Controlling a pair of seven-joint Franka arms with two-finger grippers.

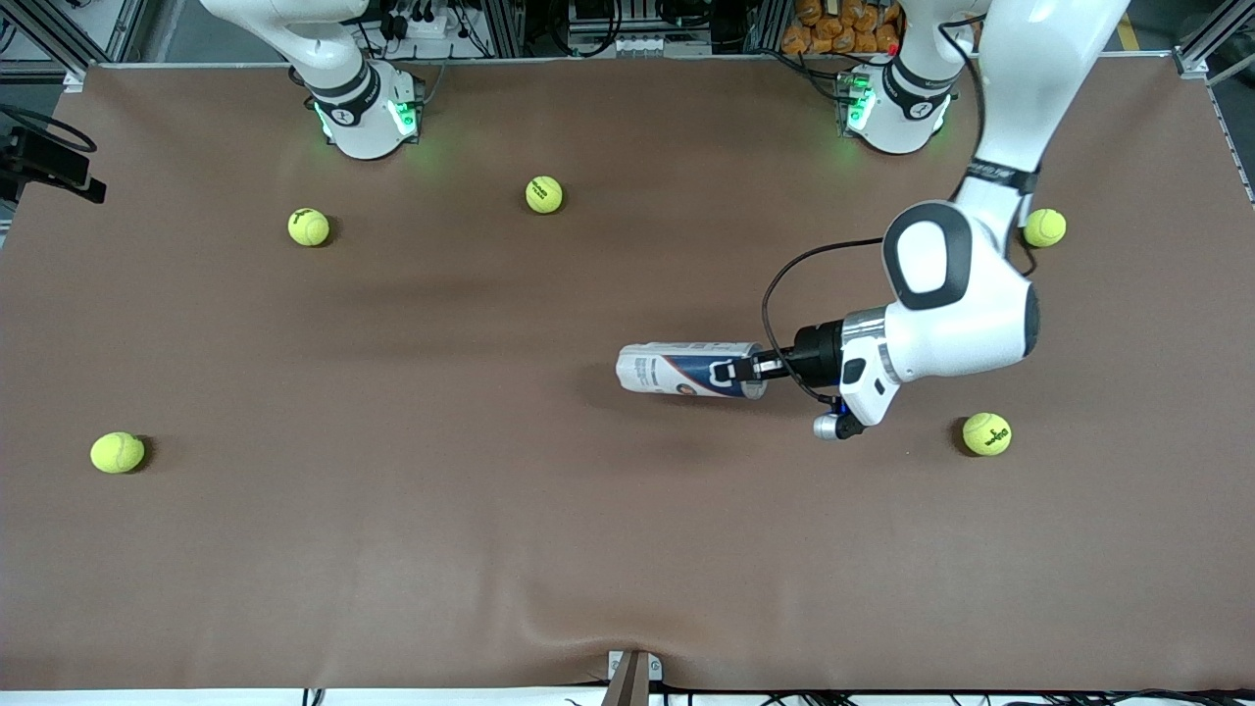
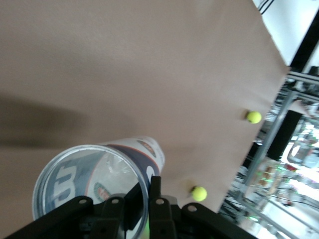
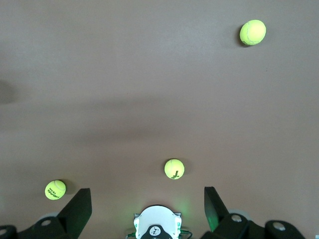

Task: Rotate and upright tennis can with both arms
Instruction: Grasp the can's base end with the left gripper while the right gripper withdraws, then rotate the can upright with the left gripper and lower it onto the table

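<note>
Our left gripper (image 1: pixel 742 370) grips the tennis can (image 1: pixel 686 370).
Fingers pinch its open rim, can lying sideways; our right gripper (image 3: pixel 148 201) waits spread wide, empty.

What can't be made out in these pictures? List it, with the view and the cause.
- Right gripper: partly out of the front view, cut off at its left edge.
- Tennis can label text: too small in the front view; hidden in the left wrist view, which faces its open end.
- Left gripper inner finger: inside the can.
</note>
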